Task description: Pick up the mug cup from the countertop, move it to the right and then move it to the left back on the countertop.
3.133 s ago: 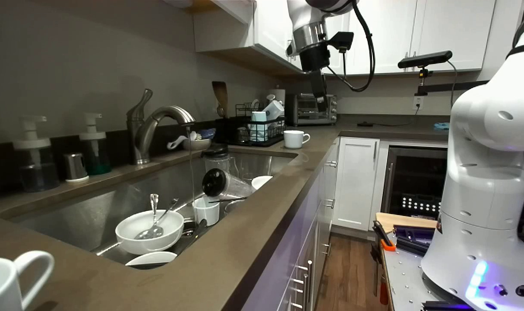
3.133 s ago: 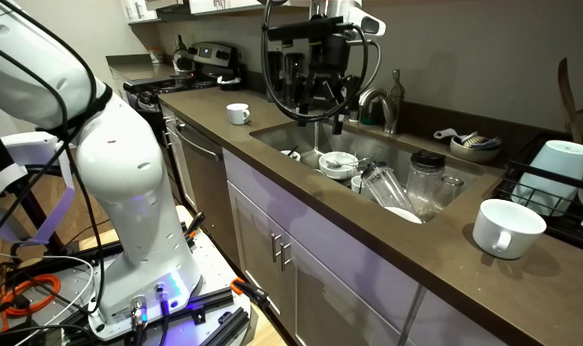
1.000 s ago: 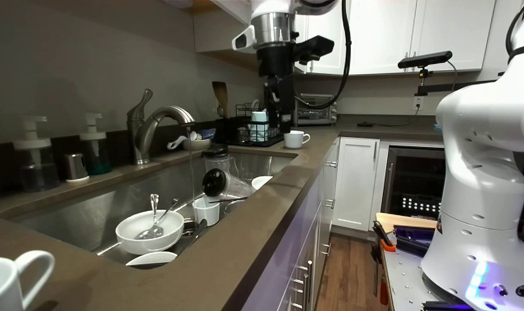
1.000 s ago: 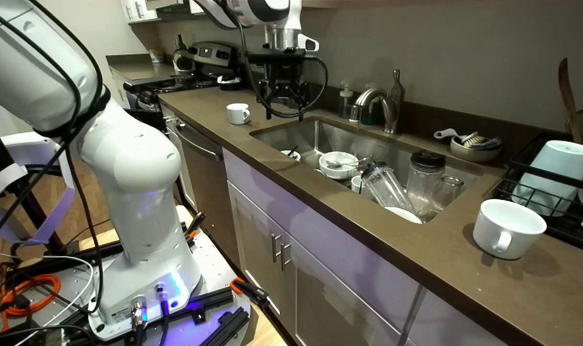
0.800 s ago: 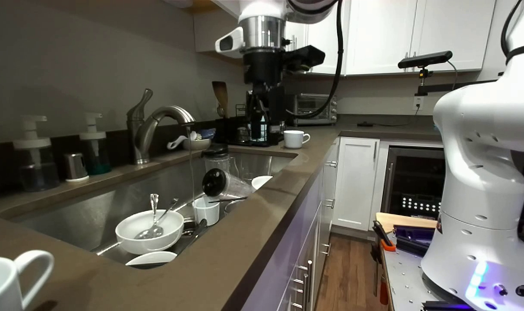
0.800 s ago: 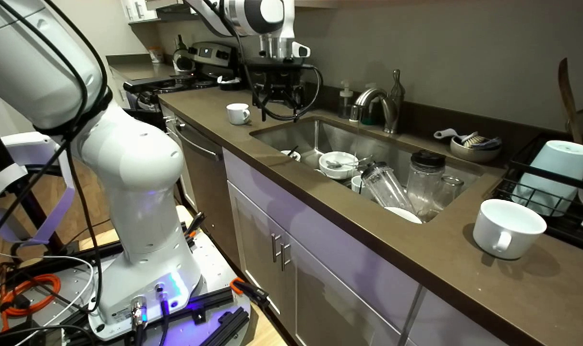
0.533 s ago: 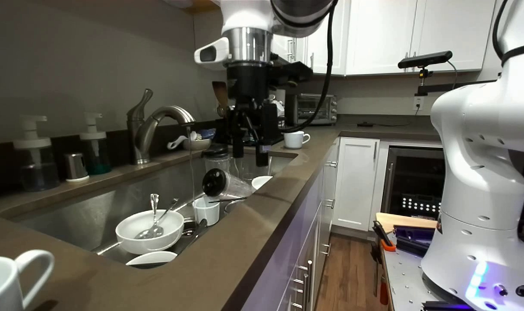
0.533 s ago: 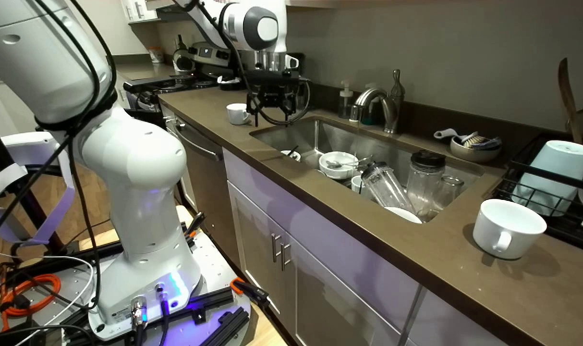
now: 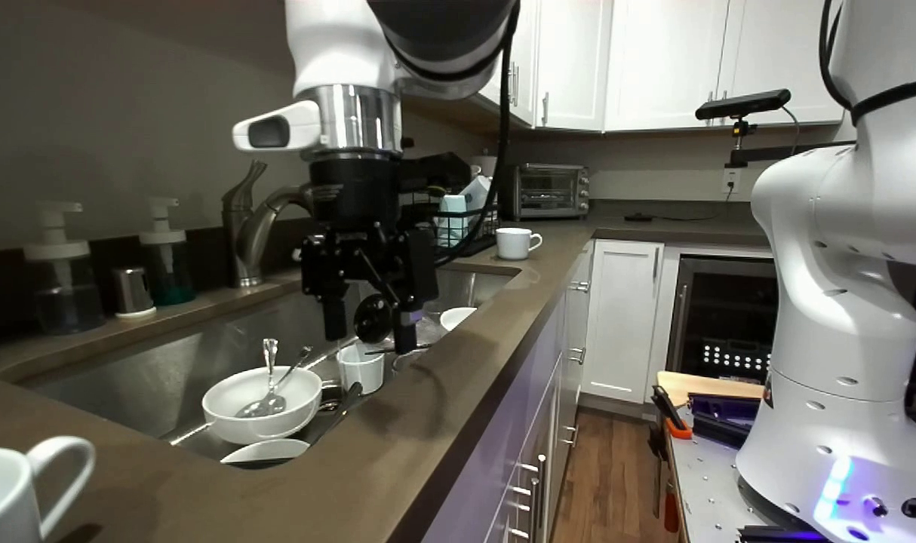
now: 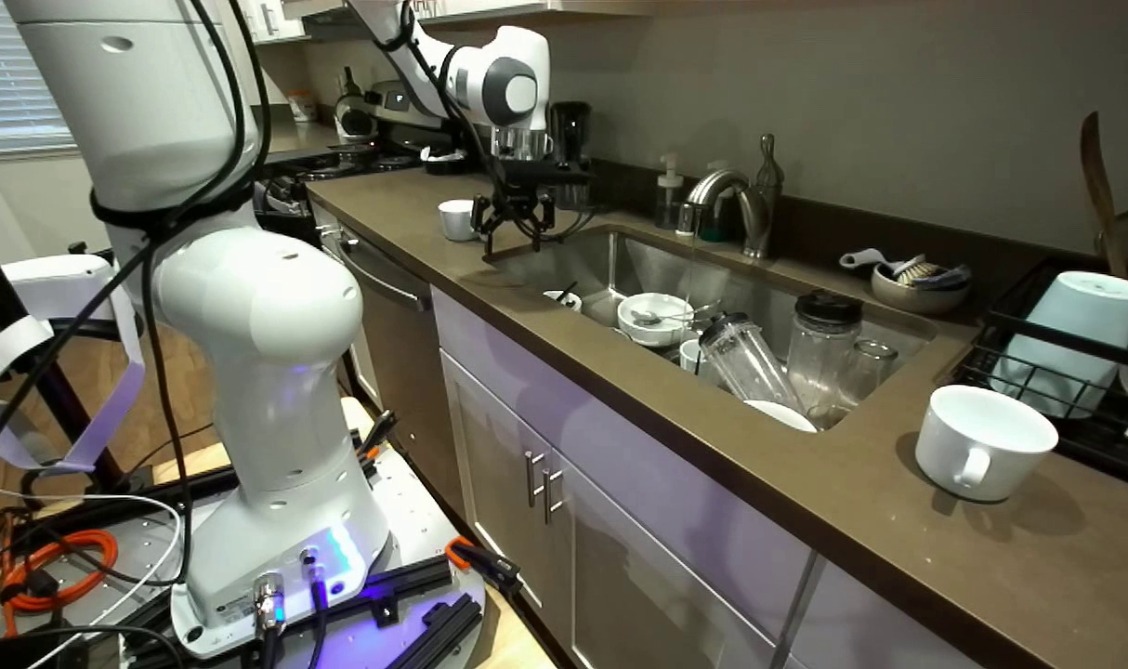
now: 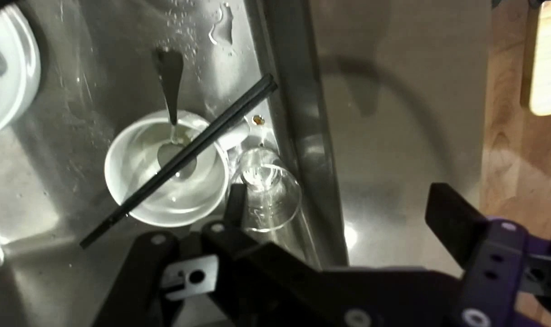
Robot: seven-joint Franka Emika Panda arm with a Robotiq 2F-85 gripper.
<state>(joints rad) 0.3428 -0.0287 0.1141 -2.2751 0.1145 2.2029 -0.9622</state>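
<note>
Two white mugs with loop handles stand upright on the grey-brown countertop (image 9: pixel 465 385) (image 10: pixel 657 390). One mug (image 10: pixel 455 223) is beyond the sink's far end; it is cut off by the left edge in an exterior view (image 9: pixel 1 494). Another mug (image 10: pixel 987 437) stands by the dish rack and shows in an exterior view (image 9: pixel 512 244). My gripper (image 9: pixel 370 328) (image 10: pixel 513 242) is open and empty, pointing down above the sink's front edge. It partly covers the far-end mug in an exterior view. The wrist view shows the open fingers (image 11: pixel 336 195) over the sink edge and countertop; no mug shows between them.
The steel sink (image 10: pixel 610 251) holds bowls (image 9: pixel 262 403), a cup with chopsticks (image 11: pixel 166 168), a tilted jar (image 10: pixel 745 362) and glasses. The faucet (image 10: pixel 759 209) rises behind it. A black dish rack (image 10: pixel 1121 381) stands beside the nearer mug. Soap bottles (image 9: pixel 66 279) line the wall.
My gripper has come down and moved along the sink, away from the dish-rack mug and toward the far-end mug. Its fingers stay open. Both mugs have not moved.
</note>
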